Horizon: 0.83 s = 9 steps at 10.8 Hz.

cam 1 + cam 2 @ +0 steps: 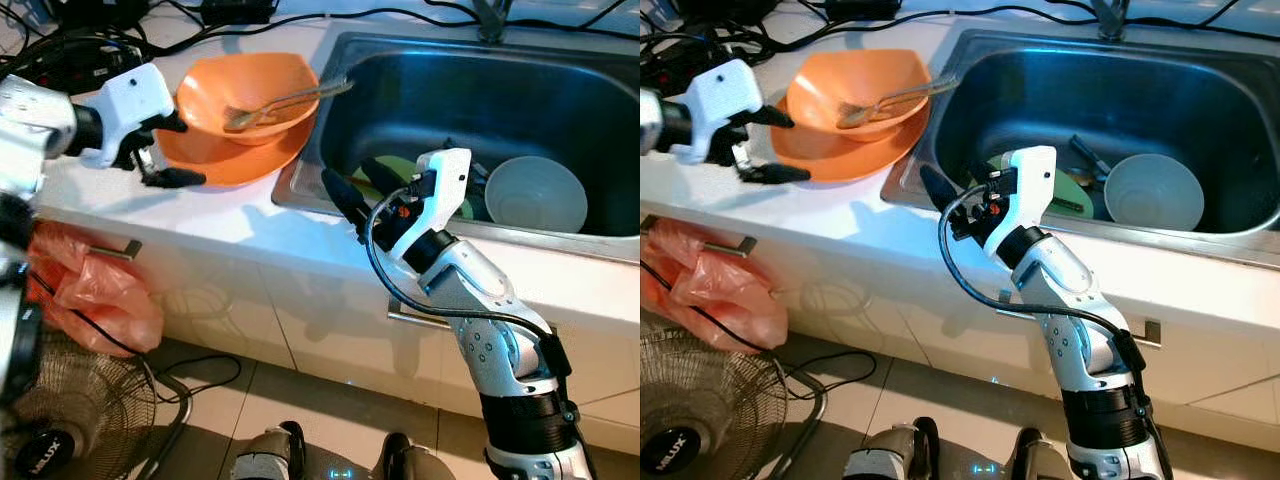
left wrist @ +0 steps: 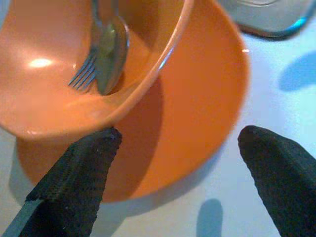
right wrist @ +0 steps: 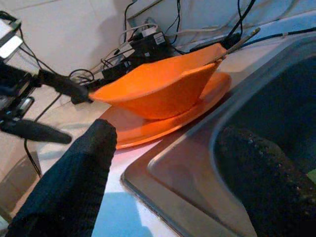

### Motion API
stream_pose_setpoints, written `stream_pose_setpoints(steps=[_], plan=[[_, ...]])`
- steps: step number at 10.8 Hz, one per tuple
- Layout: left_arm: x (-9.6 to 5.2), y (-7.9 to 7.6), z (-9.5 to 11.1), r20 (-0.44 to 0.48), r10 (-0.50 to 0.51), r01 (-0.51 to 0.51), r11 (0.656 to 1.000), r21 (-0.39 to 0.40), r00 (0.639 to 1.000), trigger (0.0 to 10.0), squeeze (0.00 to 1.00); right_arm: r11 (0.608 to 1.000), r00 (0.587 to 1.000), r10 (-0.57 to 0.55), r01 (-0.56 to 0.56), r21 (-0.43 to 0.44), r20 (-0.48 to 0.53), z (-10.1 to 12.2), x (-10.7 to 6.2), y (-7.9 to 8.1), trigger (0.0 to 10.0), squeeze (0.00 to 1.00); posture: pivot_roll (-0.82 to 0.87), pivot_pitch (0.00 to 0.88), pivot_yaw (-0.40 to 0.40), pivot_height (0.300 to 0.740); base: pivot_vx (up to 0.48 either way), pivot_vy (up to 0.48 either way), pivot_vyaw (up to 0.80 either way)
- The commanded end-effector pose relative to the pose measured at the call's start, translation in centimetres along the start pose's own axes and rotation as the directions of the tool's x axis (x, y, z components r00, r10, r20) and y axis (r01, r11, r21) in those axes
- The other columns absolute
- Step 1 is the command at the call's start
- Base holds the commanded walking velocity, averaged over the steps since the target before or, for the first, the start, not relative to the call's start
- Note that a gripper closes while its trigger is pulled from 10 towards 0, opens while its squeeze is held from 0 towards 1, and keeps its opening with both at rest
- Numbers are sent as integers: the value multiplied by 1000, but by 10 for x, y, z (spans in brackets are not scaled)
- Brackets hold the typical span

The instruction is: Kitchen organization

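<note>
An orange bowl (image 1: 250, 95) sits on an orange plate (image 1: 232, 163) on the white counter, left of the steel sink (image 1: 300, 180). A fork and spoon (image 1: 290, 100) lie in the bowl, their handles sticking out toward the sink. My left gripper (image 1: 172, 150) is open at the plate's left edge, one finger by the bowl's rim, one low by the plate. In the left wrist view its fingers (image 2: 79, 168) straddle the plate's edge. My right gripper (image 1: 362, 185) is open over the sink's front left corner, holding nothing.
A white bowl (image 1: 540, 195), a green dish (image 1: 1072, 192) and dark utensils lie in the sink. Cables and a power strip (image 1: 70, 55) clutter the counter's back left. A pink plastic bag (image 1: 90, 285) hangs from a drawer handle, above a floor fan (image 1: 70, 420).
</note>
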<state>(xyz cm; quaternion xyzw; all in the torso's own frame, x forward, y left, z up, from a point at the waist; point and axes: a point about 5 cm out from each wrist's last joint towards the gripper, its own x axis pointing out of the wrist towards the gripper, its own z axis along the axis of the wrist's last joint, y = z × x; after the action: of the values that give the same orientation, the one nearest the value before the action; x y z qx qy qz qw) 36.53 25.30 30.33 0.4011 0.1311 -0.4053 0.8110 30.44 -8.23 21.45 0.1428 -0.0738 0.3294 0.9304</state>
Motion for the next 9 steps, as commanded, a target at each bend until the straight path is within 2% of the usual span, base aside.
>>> stream_pose_setpoints(steps=[1,2,9], plan=[[-10,-3,5,15,-36,36,999,15,999,10000,0,1000,1000,14,-14,-1,15,2,2,2,10000,0,147,169,103,740,0,0,0],[-12,-15,12,53,-106,105,994,27,993,10000,0,1000,1000,15,-15,-1,17,2,3,1,10000,0,148,164,101,740,0,0,0],[-12,-15,12,53,-106,105,994,27,993,10000,0,1000,1000,15,-15,-1,17,2,3,1,10000,0,148,164,101,740,0,0,0]])
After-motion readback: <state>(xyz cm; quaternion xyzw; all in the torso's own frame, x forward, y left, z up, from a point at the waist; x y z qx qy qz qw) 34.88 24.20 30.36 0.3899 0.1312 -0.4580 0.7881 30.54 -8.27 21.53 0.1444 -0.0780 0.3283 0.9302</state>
